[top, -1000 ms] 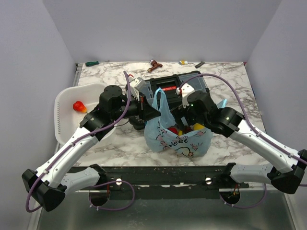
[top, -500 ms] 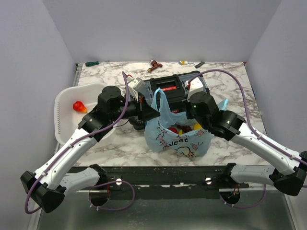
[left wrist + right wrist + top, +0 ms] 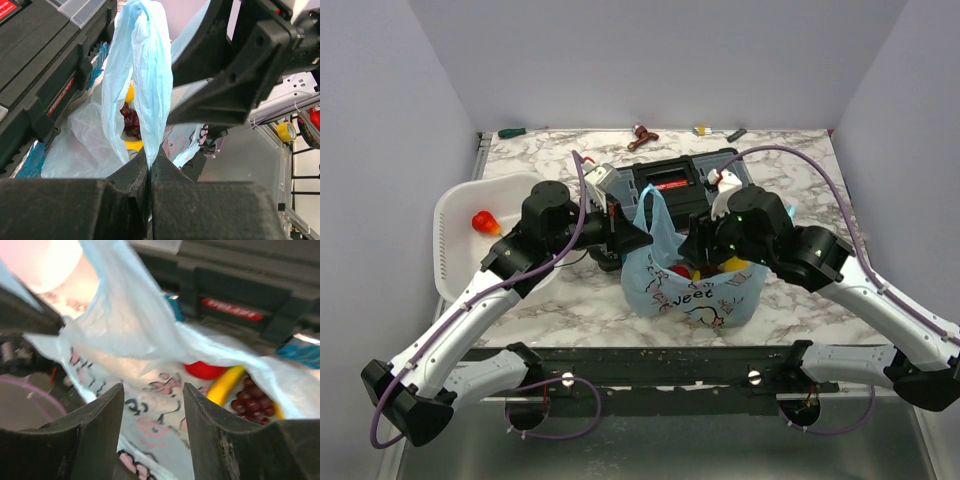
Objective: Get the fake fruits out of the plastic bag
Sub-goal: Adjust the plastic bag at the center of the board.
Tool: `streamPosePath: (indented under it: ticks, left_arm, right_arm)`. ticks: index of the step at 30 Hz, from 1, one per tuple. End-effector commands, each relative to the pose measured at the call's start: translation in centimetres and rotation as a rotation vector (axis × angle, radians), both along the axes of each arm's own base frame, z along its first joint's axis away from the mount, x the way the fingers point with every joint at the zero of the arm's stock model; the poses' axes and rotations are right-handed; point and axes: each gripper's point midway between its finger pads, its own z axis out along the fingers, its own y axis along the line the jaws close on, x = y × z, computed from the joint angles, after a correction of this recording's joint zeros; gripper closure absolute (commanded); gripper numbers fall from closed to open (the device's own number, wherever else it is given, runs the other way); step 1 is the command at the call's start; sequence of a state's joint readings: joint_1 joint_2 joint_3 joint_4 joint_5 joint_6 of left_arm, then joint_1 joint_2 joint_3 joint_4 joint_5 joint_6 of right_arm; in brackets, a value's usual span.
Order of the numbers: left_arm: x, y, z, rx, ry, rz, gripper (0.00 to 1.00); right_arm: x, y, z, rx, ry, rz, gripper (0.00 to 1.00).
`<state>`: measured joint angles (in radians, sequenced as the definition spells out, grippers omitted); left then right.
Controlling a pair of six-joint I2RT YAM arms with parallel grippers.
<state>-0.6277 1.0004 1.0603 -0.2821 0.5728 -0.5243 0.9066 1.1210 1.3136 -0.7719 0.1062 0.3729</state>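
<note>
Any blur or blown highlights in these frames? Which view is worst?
Right wrist worst: soft all over, the plastic bag print and toolbox label smeared, a blown-out pinkish patch top left. Left wrist: sharp on the bag handle, near fingers dark. Top external: even light, crisp, no glare.

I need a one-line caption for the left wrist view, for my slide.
Left gripper shut on a handle of the plastic bag, grapes visible inside, beside a black toolbox.
</note>
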Motion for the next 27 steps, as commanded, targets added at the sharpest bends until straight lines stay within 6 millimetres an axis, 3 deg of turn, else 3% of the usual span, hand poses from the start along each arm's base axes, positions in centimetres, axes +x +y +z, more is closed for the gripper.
streamPosePath:
  ticks: [1, 4, 8, 11, 14, 17, 20, 27]
  left_arm:
    - [0.0, 0.2, -0.9, 0.014, 0.014, 0.002, 1.00]
    - [0.2, 0.5, -1.7, 0.037, 0.019, 0.026, 1.00]
    - [0.5, 1.4, -2.9, 0.075, 0.015, 0.073, 1.00]
    - [0.6, 1.7, -4.0, 0.098, 0.024, 0.092, 1.00]
    - [0.8, 2.3, -5.2, 0.134, 0.029, 0.124, 1.00]
    - [0.7, 3.1, -6.4, 0.180, 0.031, 0.144, 1.00]
    - [0.2, 3.9, -6.9, 0.212, 0.012, 0.145, 1.00]
    - [-0.9, 4.9, -7.0, 0.218, -0.008, 0.149, 1.00]
  right_arm:
    - [-5.3, 0.8, -3.2, 0.081, 0.234, 0.115, 0.46]
    - [-6.7, 1.4, -6.4, 0.121, 0.304, 0.110, 0.48]
    - [-8.5, 3.4, -12.0, 0.144, 0.372, 0.056, 0.51]
    - [-10.0, 6.5, -14.1, 0.134, 0.334, 0.048, 0.51]
    - [-9.7, 8.4, -15.3, 0.106, 0.305, -0.004, 0.50]
    - [-9.0, 8.6, -15.0, 0.108, 0.278, -0.025, 0.46]
    - [-8.8, 7.8, -13.1, 0.126, 0.236, -0.013, 0.38]
    - [-8.2, 3.1, -6.9, 0.097, 0.148, -0.072, 0.18]
